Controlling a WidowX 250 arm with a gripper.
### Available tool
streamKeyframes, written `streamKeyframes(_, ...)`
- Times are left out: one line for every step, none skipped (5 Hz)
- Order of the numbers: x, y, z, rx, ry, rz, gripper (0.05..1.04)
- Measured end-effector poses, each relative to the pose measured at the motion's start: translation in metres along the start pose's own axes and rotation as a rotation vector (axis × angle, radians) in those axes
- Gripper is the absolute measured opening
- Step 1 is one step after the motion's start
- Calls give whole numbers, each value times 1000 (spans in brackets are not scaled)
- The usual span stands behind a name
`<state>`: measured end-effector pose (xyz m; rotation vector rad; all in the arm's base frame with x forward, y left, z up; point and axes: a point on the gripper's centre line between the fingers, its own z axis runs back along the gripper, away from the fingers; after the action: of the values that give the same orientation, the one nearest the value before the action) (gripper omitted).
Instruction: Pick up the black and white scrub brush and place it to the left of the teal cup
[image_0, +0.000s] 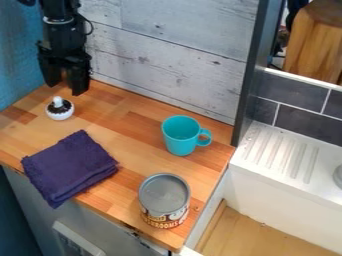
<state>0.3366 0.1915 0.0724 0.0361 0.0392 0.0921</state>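
Hand (65, 88) open beside little white pot (60, 114) in the upper left

I have the black arm (63, 30) coming in from the top edge at the left of the frame, with its hand pointing down over the back of the wooden tabletop (137, 132). Its two fingers stand apart with a plain gap between them, and I have hold of nothing. Nearest to them is the little white pot, round, with a dark top and a pale knob, sitting on the wood just below the hand in the frame.

Below the pot, at the left, I see a folded purple cloth (70, 167), one corner hanging over the front edge. A turquoise mug (180, 137) stands upright right of centre, its handle turned to the right. Nearer the bottom, a can (164, 200) with a grey top and a printed label stands upright close to the tabletop's right-hand end.

Whitewashed boards (170, 55) rise behind the tabletop, and a blue wall (17, 55) meets them at the left. Past a dark upright post (255, 65), I can make out a ridged white drainer (280, 152) and grey tiles (294, 95) at the right, with a wooden block (314, 42) in the upper right corner.
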Motion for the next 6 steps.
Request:
streamKeyframes(-3, -3, -18, -20, 48, -4, 1001)
streamKeyframes(-1, -2, -21, -21, 48, -18, 1001)
streamKeyframes(-1, 9, -21, 47, 50, 3, 1001)
streamKeyframes(-2, 16, -29, 82, 84, 22, 1001)
streamKeyframes(3, 22, -33, 101, 99, 40, 1001)
streamKeyframes(5, 22, -41, 86, 126, 28, 964)
